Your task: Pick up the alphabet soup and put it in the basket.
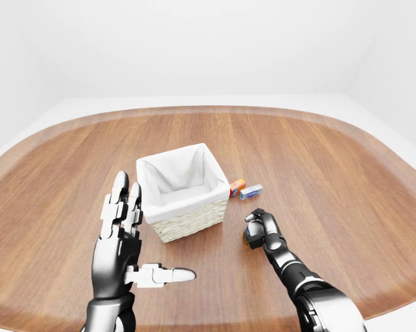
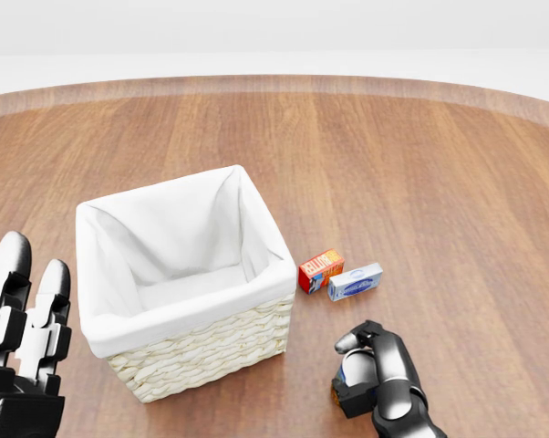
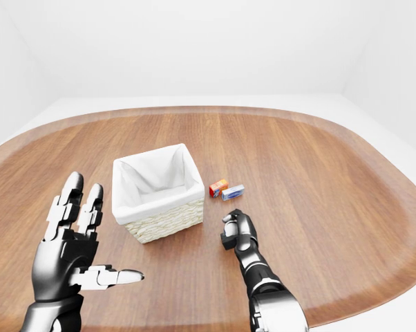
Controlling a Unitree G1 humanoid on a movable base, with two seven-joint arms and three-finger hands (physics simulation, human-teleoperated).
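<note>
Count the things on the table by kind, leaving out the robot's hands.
Baskets: 1, white-lined wicker basket
Small boxes: 2, orange box, blue-and-white box
Items in the right hand: 1, mostly hidden
Total: 4

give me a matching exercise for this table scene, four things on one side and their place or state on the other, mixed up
Things:
1. white-lined wicker basket
2. small orange-red box
3. left hand
4. right hand

Places or states:
a. fingers spread open, holding nothing
b. curled round a small object on the wooden table
c. empty
d. beside a white-and-blue box, right of the basket in the head view

Pairs: 1-c, 2-d, 3-a, 4-b
</note>
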